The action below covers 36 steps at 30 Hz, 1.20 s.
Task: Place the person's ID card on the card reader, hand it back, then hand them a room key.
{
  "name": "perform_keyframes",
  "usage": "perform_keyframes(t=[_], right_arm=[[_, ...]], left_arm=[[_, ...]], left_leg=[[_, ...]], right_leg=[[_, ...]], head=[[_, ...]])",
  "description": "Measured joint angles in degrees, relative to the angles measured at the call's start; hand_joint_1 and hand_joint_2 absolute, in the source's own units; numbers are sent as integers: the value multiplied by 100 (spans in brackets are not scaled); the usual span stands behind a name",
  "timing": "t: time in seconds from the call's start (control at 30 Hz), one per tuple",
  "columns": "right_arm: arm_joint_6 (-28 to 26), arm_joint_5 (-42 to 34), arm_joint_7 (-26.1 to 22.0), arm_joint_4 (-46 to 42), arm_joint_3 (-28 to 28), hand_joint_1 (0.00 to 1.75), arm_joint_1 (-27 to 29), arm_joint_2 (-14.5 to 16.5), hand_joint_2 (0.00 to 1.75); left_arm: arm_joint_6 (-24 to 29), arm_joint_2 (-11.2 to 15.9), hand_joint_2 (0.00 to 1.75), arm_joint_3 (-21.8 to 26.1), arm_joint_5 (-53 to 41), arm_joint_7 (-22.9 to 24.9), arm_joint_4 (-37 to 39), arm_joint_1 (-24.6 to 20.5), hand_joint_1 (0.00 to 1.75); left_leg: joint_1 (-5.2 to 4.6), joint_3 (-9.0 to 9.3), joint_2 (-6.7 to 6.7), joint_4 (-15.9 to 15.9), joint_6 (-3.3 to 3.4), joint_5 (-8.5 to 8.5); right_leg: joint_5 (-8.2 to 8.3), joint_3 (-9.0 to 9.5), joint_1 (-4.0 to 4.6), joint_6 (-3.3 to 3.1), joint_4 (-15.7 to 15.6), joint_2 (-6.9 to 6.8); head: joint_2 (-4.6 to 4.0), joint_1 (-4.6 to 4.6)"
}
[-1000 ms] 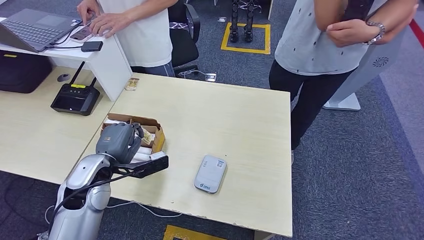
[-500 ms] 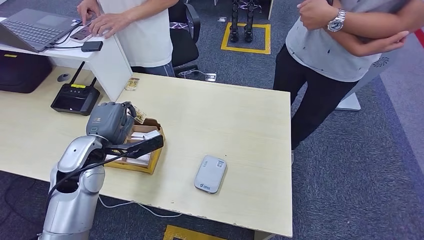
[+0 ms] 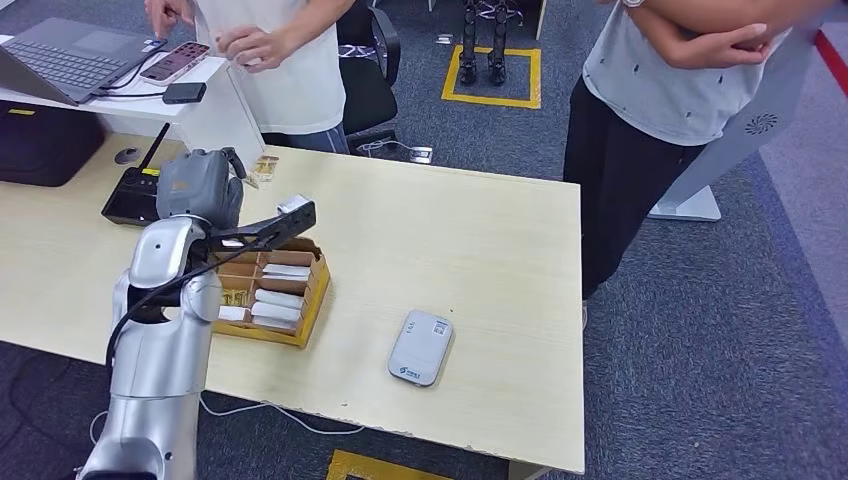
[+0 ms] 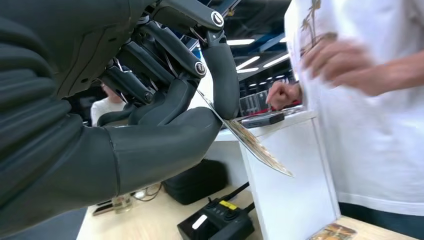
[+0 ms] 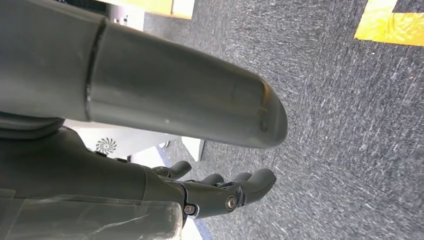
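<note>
My left hand [image 3: 200, 188] is raised above the desk's back left, near the white stand. It pinches a thin patterned card [image 4: 250, 142] between thumb and a finger, and the card's free end points at the person in the white shirt [image 4: 370, 125]. The grey-white card reader [image 3: 421, 347] lies flat near the desk's front edge with nothing on it. A cardboard box [image 3: 312, 300] of white cards sits below my left forearm. A second patterned card [image 3: 264, 168] lies on the desk by the stand. My right hand [image 5: 220, 192] hangs over the carpet, fingers apart, holding nothing.
A person in a white shirt [image 3: 290, 70] stands behind the white stand [image 3: 215, 125], which carries a laptop [image 3: 60, 55] and a phone [image 3: 175, 62]. A black controller [image 3: 135, 200] sits at the left. Another person [image 3: 660, 90], arms folded, stands past the desk's right corner.
My left hand has risen out of the cardboard box and moved back toward the stand with the card. The person in white lifted one hand off the stand.
</note>
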Motion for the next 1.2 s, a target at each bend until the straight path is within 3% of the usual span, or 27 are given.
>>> perform_keyframes(t=[0.17,0.33,0.47,0.73,1.1,1.13,1.2], right_arm=[[48,0,38,27,150,0,-83,0,0],[64,0,50,35,190,0,-111,2,0],[79,0,77,49,246,0,-159,10,0],[80,0,61,72,251,0,-171,13,0],[78,0,61,84,253,0,-169,13,0],[78,0,61,85,253,0,-169,13,0],[78,0,61,87,253,0,-167,13,0]], left_arm=[[123,-35,175,3,-12,264,752,-502,175],[156,-71,175,3,-13,313,1009,-684,175],[179,-274,175,3,-15,335,1594,-1109,175],[180,-509,175,3,-15,265,1872,-1359,175],[191,-630,175,3,-15,255,2037,-1433,175],[192,-640,175,3,-15,254,2048,-1440,169],[195,-661,175,3,-15,230,2065,-1452,82]], left_leg=[[0,0,0,1,-2,1],[0,0,0,1,-2,1],[-1,-1,0,2,-2,0],[-1,-1,1,2,-2,0],[-1,-2,2,2,-2,0],[-1,-2,2,2,-2,0],[-1,-2,2,2,-2,0]], right_leg=[[0,-1,0,0,0,1],[0,-1,0,0,0,1],[0,-1,0,0,-1,1],[0,-2,-1,0,0,2],[0,-3,0,0,0,4],[0,-3,0,0,0,4],[0,-3,0,0,0,4]], head=[[0,1],[0,2],[0,1],[0,1],[0,1],[0,1],[0,2]])
